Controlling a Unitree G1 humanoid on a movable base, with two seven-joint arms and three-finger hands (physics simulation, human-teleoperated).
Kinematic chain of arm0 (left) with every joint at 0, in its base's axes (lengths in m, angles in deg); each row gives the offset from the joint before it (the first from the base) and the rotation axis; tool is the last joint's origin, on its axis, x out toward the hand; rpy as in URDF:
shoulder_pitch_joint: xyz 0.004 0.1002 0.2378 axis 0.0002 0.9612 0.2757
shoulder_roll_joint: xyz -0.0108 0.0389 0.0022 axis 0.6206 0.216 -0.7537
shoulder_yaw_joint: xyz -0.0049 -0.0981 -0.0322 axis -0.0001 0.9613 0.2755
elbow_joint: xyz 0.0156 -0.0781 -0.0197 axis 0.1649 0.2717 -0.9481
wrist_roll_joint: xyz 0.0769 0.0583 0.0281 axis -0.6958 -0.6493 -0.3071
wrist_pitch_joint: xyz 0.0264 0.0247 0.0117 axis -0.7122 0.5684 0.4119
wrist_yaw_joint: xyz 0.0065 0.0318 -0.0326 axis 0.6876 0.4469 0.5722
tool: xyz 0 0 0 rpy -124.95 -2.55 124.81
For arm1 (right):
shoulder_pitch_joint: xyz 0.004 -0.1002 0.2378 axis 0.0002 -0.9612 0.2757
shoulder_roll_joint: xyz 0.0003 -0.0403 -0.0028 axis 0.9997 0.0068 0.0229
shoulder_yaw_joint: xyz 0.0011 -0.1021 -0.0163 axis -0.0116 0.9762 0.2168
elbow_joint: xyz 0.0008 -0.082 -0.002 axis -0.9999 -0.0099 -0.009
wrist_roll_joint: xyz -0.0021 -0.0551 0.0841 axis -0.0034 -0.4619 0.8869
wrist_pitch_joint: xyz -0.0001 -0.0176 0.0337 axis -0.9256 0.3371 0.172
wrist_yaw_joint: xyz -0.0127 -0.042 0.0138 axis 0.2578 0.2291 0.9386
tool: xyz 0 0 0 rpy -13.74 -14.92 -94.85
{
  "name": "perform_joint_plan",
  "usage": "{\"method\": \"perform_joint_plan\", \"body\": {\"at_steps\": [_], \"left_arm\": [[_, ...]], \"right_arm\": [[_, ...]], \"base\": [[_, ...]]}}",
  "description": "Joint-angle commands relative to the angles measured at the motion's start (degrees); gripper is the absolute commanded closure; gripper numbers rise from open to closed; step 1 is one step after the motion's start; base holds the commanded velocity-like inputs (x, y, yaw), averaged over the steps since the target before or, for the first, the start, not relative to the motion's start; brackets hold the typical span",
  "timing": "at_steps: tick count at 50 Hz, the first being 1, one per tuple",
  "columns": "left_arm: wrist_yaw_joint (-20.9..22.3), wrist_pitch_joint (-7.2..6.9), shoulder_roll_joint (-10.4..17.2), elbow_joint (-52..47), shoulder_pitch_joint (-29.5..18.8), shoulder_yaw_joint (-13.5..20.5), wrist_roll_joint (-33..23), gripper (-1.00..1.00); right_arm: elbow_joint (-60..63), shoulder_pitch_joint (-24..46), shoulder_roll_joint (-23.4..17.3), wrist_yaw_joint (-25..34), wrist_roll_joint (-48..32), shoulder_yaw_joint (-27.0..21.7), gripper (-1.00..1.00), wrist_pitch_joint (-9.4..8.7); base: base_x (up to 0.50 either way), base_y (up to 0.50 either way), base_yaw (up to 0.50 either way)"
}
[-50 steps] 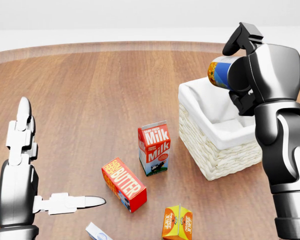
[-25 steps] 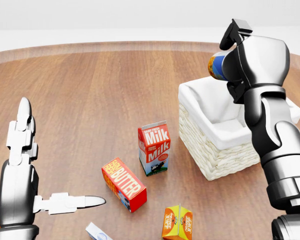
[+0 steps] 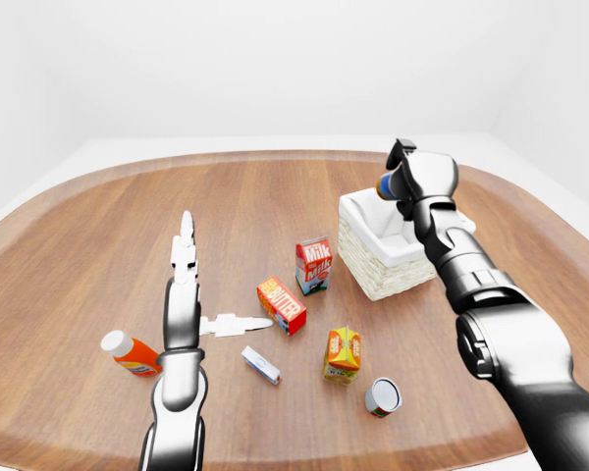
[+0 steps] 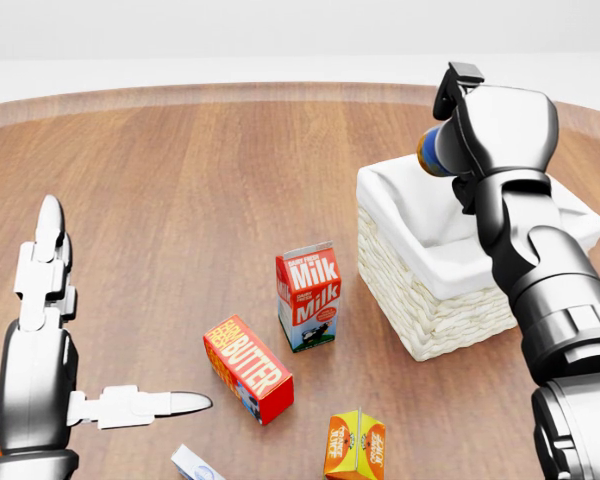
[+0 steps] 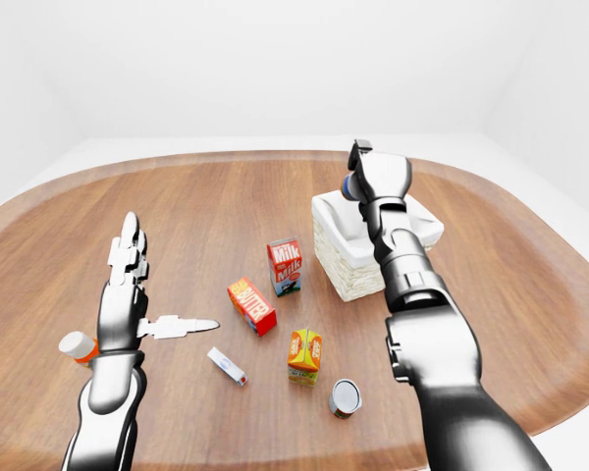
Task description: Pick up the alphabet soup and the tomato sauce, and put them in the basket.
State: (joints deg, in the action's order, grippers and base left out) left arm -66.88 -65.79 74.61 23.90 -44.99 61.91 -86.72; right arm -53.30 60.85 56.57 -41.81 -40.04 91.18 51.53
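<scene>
My right hand (image 4: 458, 140) is shut on a can with a blue and yellow label (image 4: 430, 152). It holds the can in the air over the far side of the white-lined wicker basket (image 4: 430, 310), at the right of the head view. Most of the can is hidden behind the hand. A second can with a silver top (image 3: 382, 396) stands on the table at the bottom of the left-eye view, apart from both hands. My left hand (image 4: 100, 330) is open and empty, low at the left of the head view, with fingers spread.
A milk carton (image 4: 308, 295), a butter box (image 4: 246, 367) and an orange juice carton (image 4: 355, 445) lie left of and below the basket. A small white box (image 3: 260, 364) and an orange bottle (image 3: 131, 353) lie near my left hand. The round wooden table's edge (image 3: 275, 157) curves along the top.
My right hand has swung a little left with the can and turned, so less of the can shows. The left hand and the table's things have not moved.
</scene>
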Motion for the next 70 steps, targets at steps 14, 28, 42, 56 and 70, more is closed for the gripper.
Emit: {"method": "perform_joint_plan", "body": {"at_steps": [14, 28, 42, 56, 70], "left_arm": [[-0.01, 0.0, 0.01, -0.09, 0.14, -0.1, -0.12, -1.0], [0.02, 0.0, 0.02, -0.12, 0.1, -0.1, -0.12, -1.0], [0.03, 0.0, 0.02, -0.11, 0.09, -0.1, -0.11, -1.0], [0.06, 0.0, 0.03, -0.12, 0.09, -0.1, -0.11, -1.0], [0.06, 0.0, 0.03, -0.12, 0.1, -0.1, -0.12, -1.0]], "right_arm": [[-6.16, 2.86, 0.34, 0.0, -2.2, 0.0, 1.0, 0.0], [-7.69, 1.97, -0.21, 0.0, -3.38, -0.26, 1.0, 0.0], [-8.41, 0.91, -0.45, 0.0, -3.97, -0.5, 1.0, 0.0], [-8.68, 0.21, -0.65, 0.0, -4.02, -0.8, 1.0, 0.0], [-9.12, -0.4, -1.17, 0.0, -3.91, -1.25, 1.0, 0.0]], "base": [[0.0, 0.0, 0.0], [0.0, 0.0, 0.0], [0.0, 0.0, 0.0], [0.0, 0.0, 0.0], [0.0, 0.0, 0.0]]}}
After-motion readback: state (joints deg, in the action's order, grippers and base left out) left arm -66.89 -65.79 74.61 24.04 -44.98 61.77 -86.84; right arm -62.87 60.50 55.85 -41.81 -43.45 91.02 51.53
